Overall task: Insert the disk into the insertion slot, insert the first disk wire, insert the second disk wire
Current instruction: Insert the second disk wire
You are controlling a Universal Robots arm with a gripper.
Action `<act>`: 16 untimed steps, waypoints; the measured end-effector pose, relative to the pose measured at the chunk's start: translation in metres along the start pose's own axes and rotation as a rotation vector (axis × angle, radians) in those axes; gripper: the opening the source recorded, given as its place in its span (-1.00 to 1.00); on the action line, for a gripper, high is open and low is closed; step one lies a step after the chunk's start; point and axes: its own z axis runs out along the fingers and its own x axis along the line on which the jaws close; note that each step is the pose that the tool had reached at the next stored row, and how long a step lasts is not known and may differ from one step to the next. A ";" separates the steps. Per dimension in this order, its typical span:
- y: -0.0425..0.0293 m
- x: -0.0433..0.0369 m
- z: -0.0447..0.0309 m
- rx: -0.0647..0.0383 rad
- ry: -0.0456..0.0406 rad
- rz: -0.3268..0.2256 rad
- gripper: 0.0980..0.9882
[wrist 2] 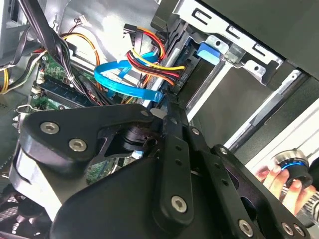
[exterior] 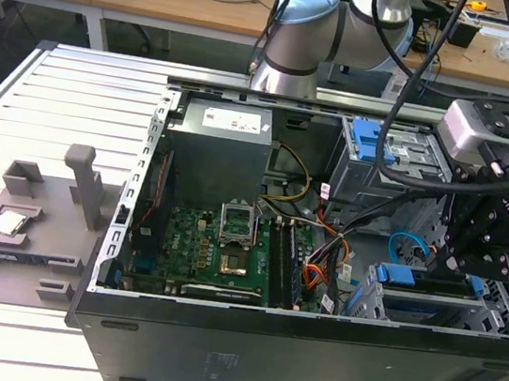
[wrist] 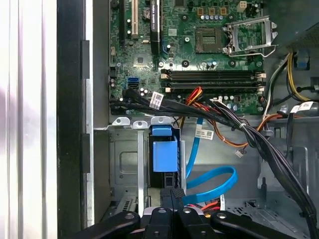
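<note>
While the claw (wrist: 175,192) hangs over the drive corner of the case, its tips look pressed together. The end of the second disk wire (wrist: 214,173) runs right up to them, but I can't tell if it's pinched between. The disk (wrist: 164,155) sits in the insertion slot (wrist: 124,164), straight ahead of the tips. The first disk wire (wrist 2: 154,64) runs to the disk's rear just beyond the tips. It looks plugged, can't confirm.

Risks, my read:
- A plug skewed against the disk's port would jam or bend on a push.
- The slack loop beside the claw could snag the linkage or the black cable bundle (wrist: 264,147) off to one side.
- A person's hand (wrist 2: 274,177) shows past the claw's linkage: pinch hazard if either moves.

Count: 1 disk, 1 slot, 1 orange-red lead, 1 light-blue cable, 1 claw, 1 hand.
</note>
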 end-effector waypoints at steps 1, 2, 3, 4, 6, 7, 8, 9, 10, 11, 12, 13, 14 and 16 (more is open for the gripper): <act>0.0000 0.0000 0.0000 0.000 -0.0003 0.006 -0.98; 0.0000 0.0000 0.0000 0.000 -0.0006 0.014 -0.98; 0.0000 0.0000 0.0000 0.000 -0.0011 0.025 -0.98; 0.0000 0.0000 0.0000 -0.001 -0.0020 0.045 -0.98; 0.0000 0.0000 0.0000 -0.001 -0.0034 0.092 -0.98; 0.0000 0.0001 0.0002 -0.001 -0.0034 0.093 -0.98; -0.0001 0.0001 0.0006 -0.001 -0.0034 0.093 -0.98; -0.0001 0.0000 0.0010 -0.001 -0.0034 0.093 -0.98; -0.0002 0.0000 0.0017 -0.001 -0.0033 0.093 -0.98; -0.0002 0.0001 0.0021 -0.001 -0.0031 0.093 -0.98; -0.0004 0.0001 0.0042 -0.002 -0.0028 0.093 -0.98; -0.0005 0.0001 0.0046 -0.002 -0.0033 0.093 -0.98; -0.0005 0.0001 0.0043 -0.002 -0.0035 0.095 -0.98; -0.0005 0.0001 0.0023 -0.002 -0.0036 0.101 -0.98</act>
